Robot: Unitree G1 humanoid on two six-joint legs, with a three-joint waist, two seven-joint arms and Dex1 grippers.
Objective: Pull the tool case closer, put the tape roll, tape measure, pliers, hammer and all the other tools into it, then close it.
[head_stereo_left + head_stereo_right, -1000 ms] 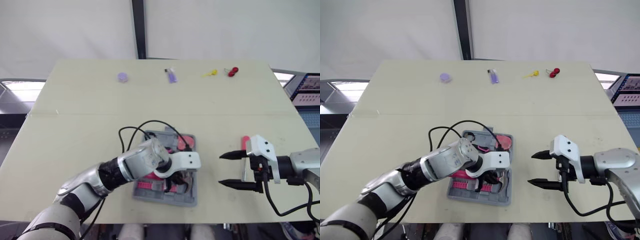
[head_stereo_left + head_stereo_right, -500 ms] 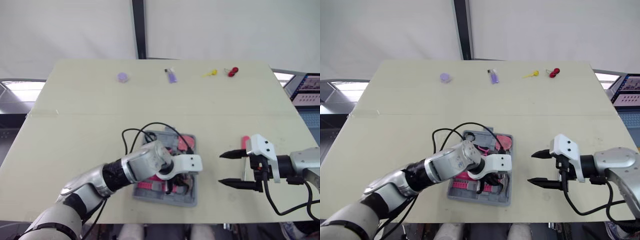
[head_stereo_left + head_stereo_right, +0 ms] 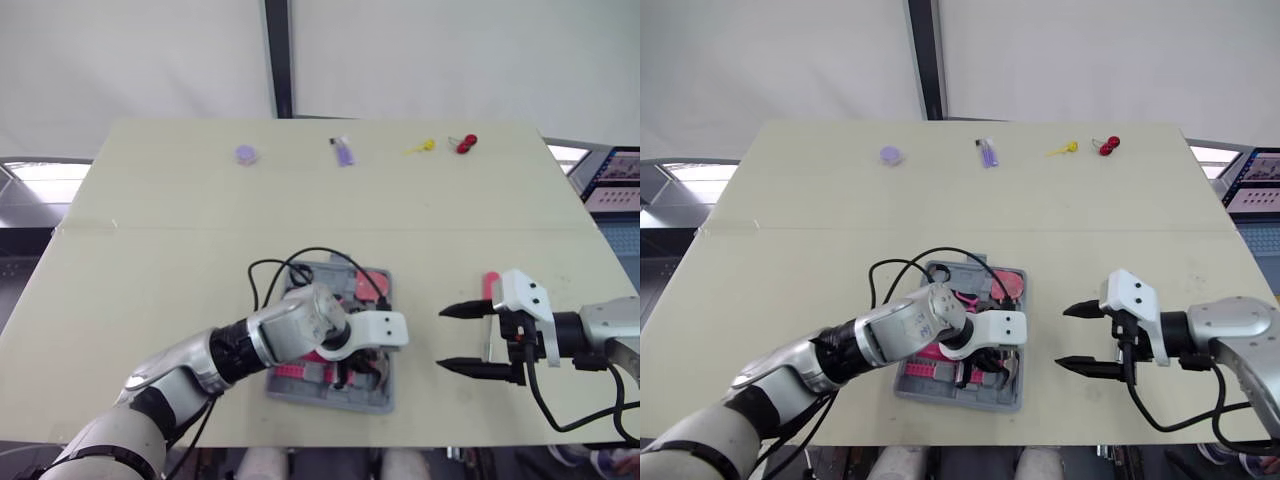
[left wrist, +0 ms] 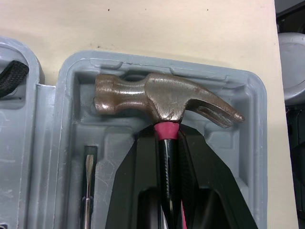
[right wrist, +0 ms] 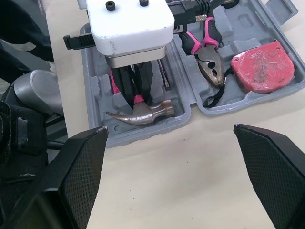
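The grey tool case [image 3: 330, 403] lies open near the table's front edge. My left gripper [image 3: 356, 374] is over its near half, shut on the pink-necked handle of the hammer [image 4: 162, 98]. The steel hammer head [image 5: 142, 115] rests in the moulded recess at the case's end. Pink-handled pliers [image 5: 209, 52] and a red tape measure [image 5: 262, 62] lie in the other half. My right gripper [image 3: 441, 339] hovers open to the right of the case with nothing between its fingers. A pink-handled tool [image 3: 491, 283] lies on the table just behind it.
Along the table's far edge sit a purple tape roll [image 3: 245, 154], a small purple tool [image 3: 343, 152], a yellow item [image 3: 420, 147] and a red item [image 3: 465, 143]. A black cable [image 3: 300, 255] loops over the case's far side.
My left gripper has shifted slightly right and nearer with the hammer, settling it lower into the case. The right gripper has not moved.
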